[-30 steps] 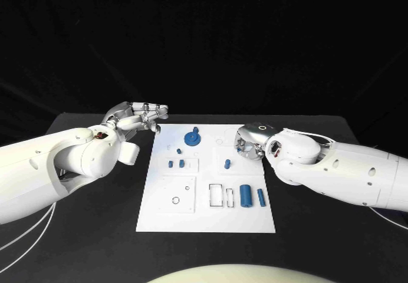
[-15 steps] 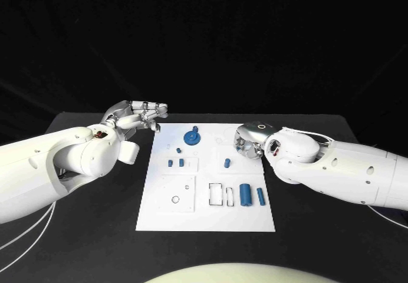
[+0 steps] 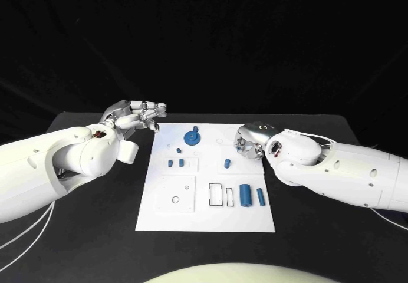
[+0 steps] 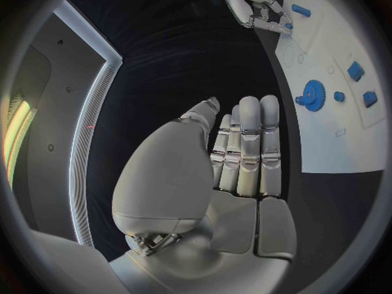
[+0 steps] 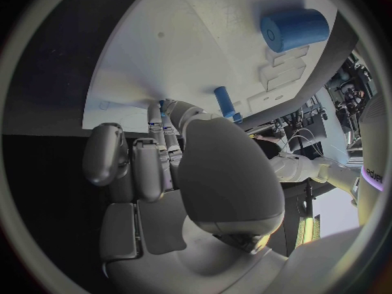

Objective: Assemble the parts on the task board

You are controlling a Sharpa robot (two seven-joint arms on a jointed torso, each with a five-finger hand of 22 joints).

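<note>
Head view shows the white board mid-frame, most blue pieces loose: cylinder lower right, gear on top. Left hand partly closed, holding nothing; right hand, grip unclear. Assembly looks barely begun.

You're looking at a robotics lab or test cell, set up like a dark studio. The black table fills the head view from nine o'clock round to three, and black backdrop hangs behind it at twelve. In the middle lies a white task board with outlined slots and small blue parts, a bench test fixture. The right wrist view catches cables and equipment racks at three o'clock.
</note>
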